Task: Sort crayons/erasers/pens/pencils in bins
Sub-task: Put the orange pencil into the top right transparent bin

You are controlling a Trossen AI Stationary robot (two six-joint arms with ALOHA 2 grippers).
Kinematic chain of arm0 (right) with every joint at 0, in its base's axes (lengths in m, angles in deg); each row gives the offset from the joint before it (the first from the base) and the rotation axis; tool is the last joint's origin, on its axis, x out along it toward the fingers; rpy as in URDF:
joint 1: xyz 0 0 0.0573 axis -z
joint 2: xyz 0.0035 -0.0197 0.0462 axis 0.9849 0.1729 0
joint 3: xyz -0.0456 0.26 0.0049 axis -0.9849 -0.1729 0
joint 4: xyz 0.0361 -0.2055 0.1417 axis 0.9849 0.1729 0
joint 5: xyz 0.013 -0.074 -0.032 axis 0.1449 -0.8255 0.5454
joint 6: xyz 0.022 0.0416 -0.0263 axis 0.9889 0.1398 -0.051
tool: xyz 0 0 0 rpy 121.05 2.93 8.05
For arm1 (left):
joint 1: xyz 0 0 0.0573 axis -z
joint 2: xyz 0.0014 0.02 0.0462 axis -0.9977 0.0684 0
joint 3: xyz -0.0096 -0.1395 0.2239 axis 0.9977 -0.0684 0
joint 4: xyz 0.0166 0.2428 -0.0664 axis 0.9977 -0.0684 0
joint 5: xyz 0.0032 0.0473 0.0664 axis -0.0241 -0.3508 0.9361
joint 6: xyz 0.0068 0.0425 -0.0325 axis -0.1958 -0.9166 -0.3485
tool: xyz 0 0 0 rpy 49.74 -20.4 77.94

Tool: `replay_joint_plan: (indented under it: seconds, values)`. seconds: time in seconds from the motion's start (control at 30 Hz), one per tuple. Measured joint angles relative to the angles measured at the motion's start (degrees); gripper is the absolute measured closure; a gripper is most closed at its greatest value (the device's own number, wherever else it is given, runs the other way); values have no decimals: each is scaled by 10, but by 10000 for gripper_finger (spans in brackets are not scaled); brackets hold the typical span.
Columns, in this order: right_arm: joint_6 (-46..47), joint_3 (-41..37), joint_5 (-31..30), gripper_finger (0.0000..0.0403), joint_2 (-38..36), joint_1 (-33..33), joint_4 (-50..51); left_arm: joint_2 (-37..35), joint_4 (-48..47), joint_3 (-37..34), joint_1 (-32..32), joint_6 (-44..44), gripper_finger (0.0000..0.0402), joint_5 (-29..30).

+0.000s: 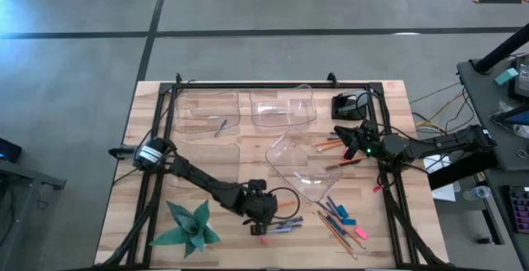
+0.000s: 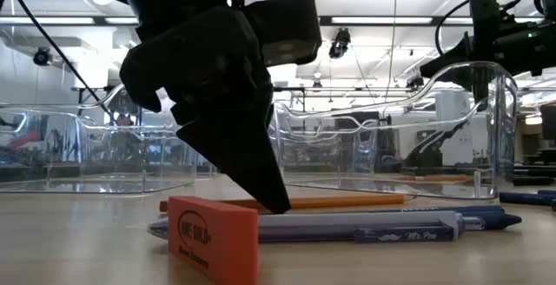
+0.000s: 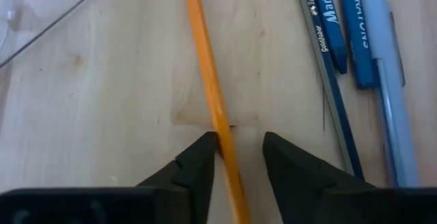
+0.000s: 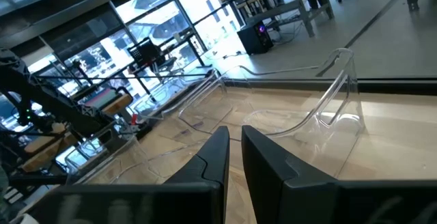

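My left gripper (image 3: 237,152) (image 1: 263,221) is open and low over the table's near middle. Its fingers stand either side of an orange pencil (image 3: 208,67) (image 2: 347,202) that lies flat on the wood. Beside the pencil lie blue and grey pens (image 3: 389,80) (image 2: 365,227) and a dark blue pencil (image 3: 331,74). A pink eraser (image 2: 213,237) stands nearer the front edge. Clear bins (image 1: 207,112) (image 1: 283,110) sit at the back, and one bin (image 1: 302,168) stands tilted in the middle. My right gripper (image 1: 357,141) (image 4: 235,156) waits shut at the right, holding nothing. My left gripper has one fingertip (image 3: 205,149) against the side of the orange pencil's shaft (image 3: 220,125). The other fingertip stands clear of it. The fingers slant down from above, one on each side of the shaft. The pencil lies flat on the table.
A green folded-paper star (image 1: 188,225) sits at the near left. A pile of crayons, erasers and pencils (image 1: 339,217) lies at the near right, with more pencils (image 1: 326,145) by the right gripper. One pen (image 1: 221,127) lies in the far left bin.
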State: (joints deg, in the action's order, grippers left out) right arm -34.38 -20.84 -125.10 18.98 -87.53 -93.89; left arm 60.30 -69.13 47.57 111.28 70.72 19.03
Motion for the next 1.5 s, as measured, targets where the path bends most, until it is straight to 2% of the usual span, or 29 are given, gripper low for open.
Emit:
replay_joint_plan:
  seconds: [0.13,0.3,0.5,0.83,1.23,1.5]
  values:
    - [0,0,0,369,0,0,0,10,0,0,-4,3,350,-1]
    - [0,0,0,369,0,0,0,43,4,-1,-7,61,393,-16]
    - [0,0,0,369,0,0,0,49,21,5,-4,88,395,-20]
    - [0,0,0,369,0,0,0,-24,15,2,-4,60,399,15]
    - [0,0,0,369,0,0,0,-95,69,3,-4,47,399,27]
    - [0,0,0,369,-1,0,0,-96,71,-16,-4,43,401,42]
